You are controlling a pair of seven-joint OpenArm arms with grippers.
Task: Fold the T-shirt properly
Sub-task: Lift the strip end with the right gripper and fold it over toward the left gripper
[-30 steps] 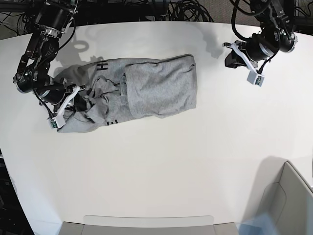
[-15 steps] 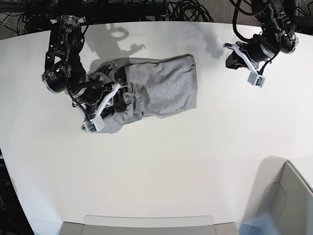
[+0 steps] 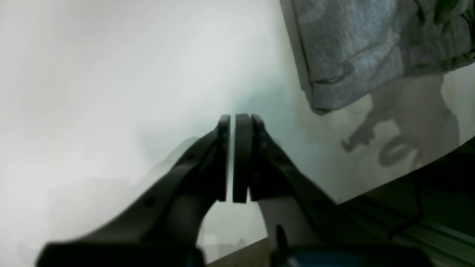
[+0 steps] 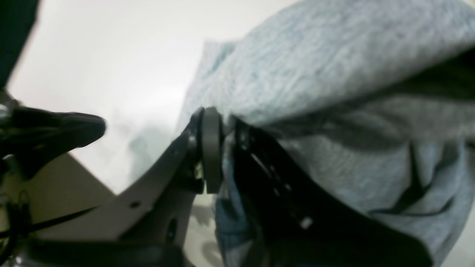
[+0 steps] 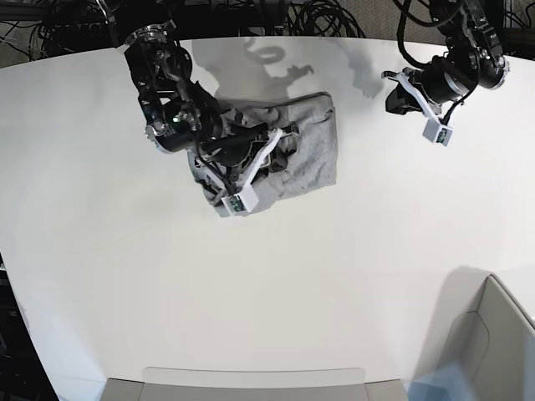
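The shirt [image 5: 305,150] lies bunched in the upper middle of the base view on the white table [image 5: 276,284], its left half hidden under the right arm, so no lettering can be read. The right claw [image 4: 222,148] pinches a fold of grey cloth; that wrist view is blurred. At upper right, the left claw [image 3: 234,159] is pressed together, holding nothing, well apart from the shirt.

T-shirt [image 5: 305,150] lay bunched on the far middle of the surface [image 5: 267,292], right gripper [image 5: 267,154] sat over its left part, left gripper [image 5: 399,96] hung well apart at far right, bin [image 5: 493,342] stood at near right corner
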